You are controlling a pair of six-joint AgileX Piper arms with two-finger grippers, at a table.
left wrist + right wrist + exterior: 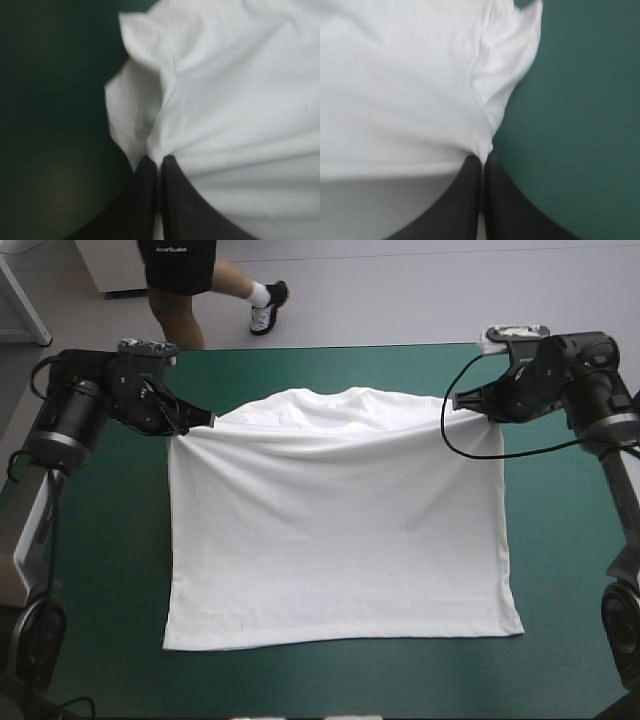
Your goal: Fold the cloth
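- The teal-green table lies under both grippers, and its near corners are cut off.
- The white T-shirt is held up, stretched between the grippers. It is soft and creased at the shoulders, and the sleeves are perhaps tucked under.
- The left gripper is nearly closed and pinches one shoulder edge.
- The right gripper pinches the other in the same way.

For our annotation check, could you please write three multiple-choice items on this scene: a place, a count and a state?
1. Where does the left gripper hold the T-shirt? A. its hem B. a far corner C. its middle
2. How many grippers grip it? A. none B. one C. two
3. The T-shirt is: A. spread out B. a heap C. a folded bundle
Key: 1 B, pinched at the far left corner; 2 C, the right gripper is shut on the opposite corner; 3 A, it is held open.
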